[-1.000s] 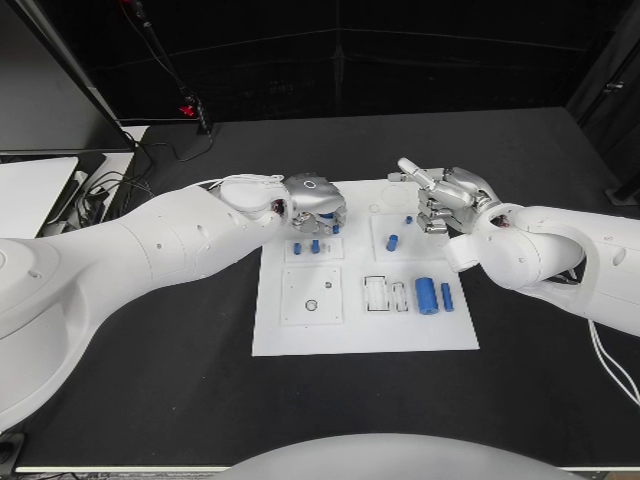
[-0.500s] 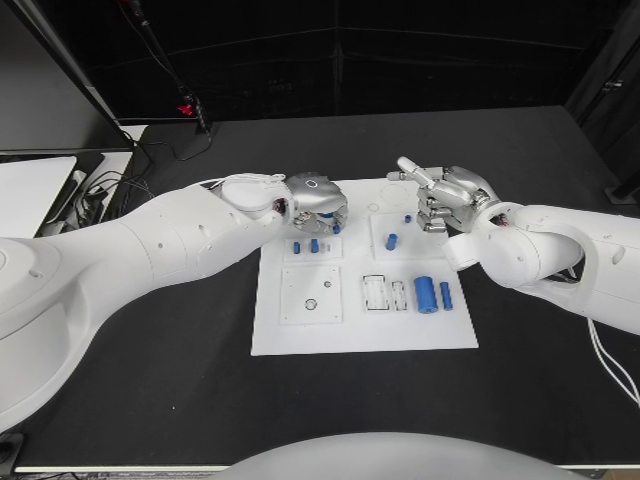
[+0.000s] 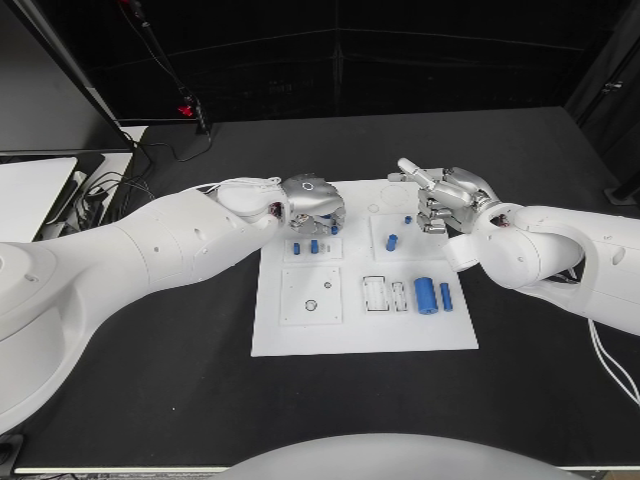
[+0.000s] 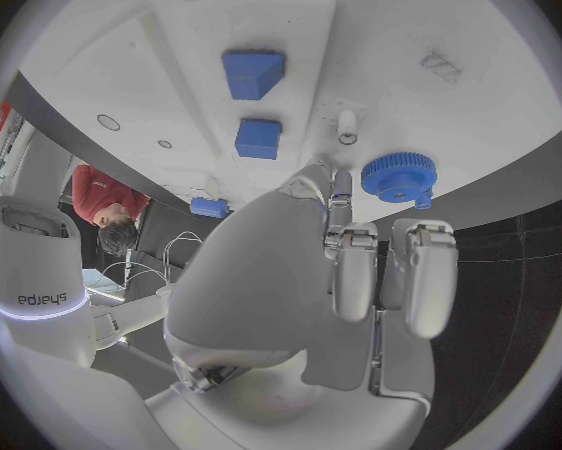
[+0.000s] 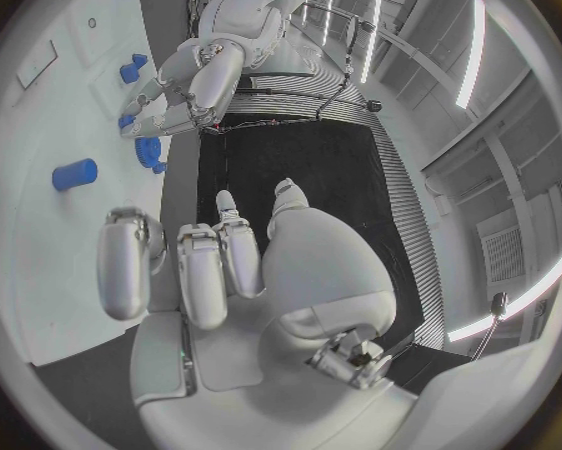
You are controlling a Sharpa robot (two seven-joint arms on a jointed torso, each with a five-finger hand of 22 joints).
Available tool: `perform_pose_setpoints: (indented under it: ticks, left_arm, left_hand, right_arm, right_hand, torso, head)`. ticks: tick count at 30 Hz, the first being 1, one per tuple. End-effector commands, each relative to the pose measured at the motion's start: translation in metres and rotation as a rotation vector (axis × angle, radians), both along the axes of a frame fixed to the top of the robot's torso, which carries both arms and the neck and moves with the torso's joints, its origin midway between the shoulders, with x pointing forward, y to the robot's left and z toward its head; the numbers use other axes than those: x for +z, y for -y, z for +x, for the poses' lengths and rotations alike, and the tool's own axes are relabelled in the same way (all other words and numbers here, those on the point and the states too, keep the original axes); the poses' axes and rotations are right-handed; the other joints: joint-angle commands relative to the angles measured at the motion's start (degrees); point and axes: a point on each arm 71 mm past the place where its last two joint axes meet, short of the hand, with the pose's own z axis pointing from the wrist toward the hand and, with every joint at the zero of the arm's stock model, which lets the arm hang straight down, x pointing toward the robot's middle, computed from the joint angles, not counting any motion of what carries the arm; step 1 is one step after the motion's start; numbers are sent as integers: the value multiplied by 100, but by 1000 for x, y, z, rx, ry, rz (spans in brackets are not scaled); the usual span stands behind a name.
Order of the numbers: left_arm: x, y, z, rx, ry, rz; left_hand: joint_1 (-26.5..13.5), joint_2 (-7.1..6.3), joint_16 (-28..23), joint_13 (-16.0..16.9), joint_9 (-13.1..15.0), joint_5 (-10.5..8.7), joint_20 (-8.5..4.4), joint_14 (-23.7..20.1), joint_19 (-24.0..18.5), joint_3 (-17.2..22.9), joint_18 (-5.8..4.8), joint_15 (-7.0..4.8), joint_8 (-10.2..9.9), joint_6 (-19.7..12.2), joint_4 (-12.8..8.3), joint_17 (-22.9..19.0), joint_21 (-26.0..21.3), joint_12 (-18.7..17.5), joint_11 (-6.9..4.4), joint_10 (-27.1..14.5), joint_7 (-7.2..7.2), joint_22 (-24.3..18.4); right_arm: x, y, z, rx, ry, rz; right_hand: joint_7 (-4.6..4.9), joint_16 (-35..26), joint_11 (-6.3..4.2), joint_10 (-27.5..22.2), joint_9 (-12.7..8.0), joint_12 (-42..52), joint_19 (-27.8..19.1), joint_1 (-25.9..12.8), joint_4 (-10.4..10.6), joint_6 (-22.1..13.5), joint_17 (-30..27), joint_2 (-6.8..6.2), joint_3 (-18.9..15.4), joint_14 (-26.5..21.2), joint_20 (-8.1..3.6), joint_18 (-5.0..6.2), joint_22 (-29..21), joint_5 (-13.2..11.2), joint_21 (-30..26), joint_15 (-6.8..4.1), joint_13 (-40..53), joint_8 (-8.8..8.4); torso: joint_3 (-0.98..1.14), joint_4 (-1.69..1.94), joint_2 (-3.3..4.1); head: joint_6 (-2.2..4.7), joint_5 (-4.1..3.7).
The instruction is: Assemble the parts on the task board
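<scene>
I'd ease my left hand [image 4: 356,270], its fingertips holding a small blue part, squarely onto the blue gear [image 4: 399,176] (right hand [image 3: 450,200] curled, idle).

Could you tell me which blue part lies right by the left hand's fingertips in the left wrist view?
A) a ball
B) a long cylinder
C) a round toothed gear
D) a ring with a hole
C: in the left wrist view, a round blue gear with teeth along its rim sits on the white task board just beyond the fingertips of the left hand.
</scene>
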Motion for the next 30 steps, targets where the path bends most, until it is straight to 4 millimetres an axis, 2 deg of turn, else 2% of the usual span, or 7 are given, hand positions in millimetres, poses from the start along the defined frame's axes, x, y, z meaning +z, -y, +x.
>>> perform_pose_setpoints:
  ticks: [1, 5, 13, 14, 21, 30]
  left_arm:
    - [4, 1, -3, -41, 55, -28]
    - [11, 0, -4, -59, 90, -52]
    - [29, -9, -3, -55, 121, -67]
    - [30, -11, -3, -50, 121, -66]
    - [33, -30, -4, -9, 107, -59]
    - [31, -50, -6, 32, 74, -42]
  left_hand:
    - [-69, 13, 5, -7, 45, 39, -33, 603, 597, 31, -38, -30, -20, 68, 0, 1510, 18, -50, 7, 46, 27, 1509]
    - [-114, 7, 5, -9, 45, 49, -34, 603, 597, 35, -38, -32, -34, 69, 6, 1510, 18, -92, 7, 43, 24, 1509]
    - [-144, 6, 5, -9, 44, 65, -36, 603, 597, 54, -38, -30, -55, 66, 2, 1510, 18, -139, 2, 39, 15, 1509]
    - [-143, 10, 5, -9, 44, 68, -37, 603, 597, 62, -38, -32, -58, 66, 0, 1510, 18, -146, -1, 39, 12, 1509]
    - [-155, 16, 5, -8, 46, 55, -40, 603, 597, 74, -38, -41, -62, 73, 3, 1510, 18, -166, 0, 39, 9, 1509]
    - [-186, 8, 5, -8, 47, 24, -44, 603, 597, 81, -38, -47, -73, 76, 8, 1510, 18, -198, -6, 42, 1, 1509]
  right_arm:
    - [1, 1, 0, 2, 0, 2]
    - [1, 3, 0, -4, -1, 0]
    - [1, 6, 0, -14, -3, -5]
    - [1, 6, 0, -14, -3, -5]
    - [0, 8, 0, -19, -4, -7]
    - [0, 10, 0, -22, -7, -9]
  right_hand:
    - [0, -31, -3, -42, -9, -24, -44, 3, -7, -40, 1339, 73, -31, 490, 7, 68, 1132, -14, -27, 10, 553, 21]
    - [-1, -32, -3, -43, -9, -24, -48, 4, -8, -41, 1336, 74, -31, 487, 8, 69, 1130, -14, -31, 10, 552, 21]
    - [-15, -41, -10, -54, -15, -31, -78, 7, -9, -77, 1317, 83, -34, 471, 10, 77, 1120, -15, -55, 9, 541, 6]
    - [-15, -41, -10, -55, -15, -31, -80, 7, -9, -77, 1316, 83, -34, 470, 10, 78, 1119, -15, -58, 8, 540, 6]
    - [-18, -47, -12, -66, -17, -39, -116, 7, -8, -86, 1302, 86, -35, 458, 10, 89, 1105, -16, -94, 8, 529, 2]
    - [-20, -52, -13, -83, -17, -50, -154, 8, -9, -90, 1290, 88, -35, 448, 10, 101, 1089, -17, -133, 7, 512, 1]
  torso:
    - [6, 5, -4]
    - [10, 6, -5]
    - [38, 38, -18]
    - [31, 38, -16]
    - [26, 36, -11]
    - [26, 38, -15]
  head:
    - [-5, 3]
    - [3, 21]
    - [-36, 34]
    - [-34, 29]
    - [-41, 44]
    - [-60, 94]
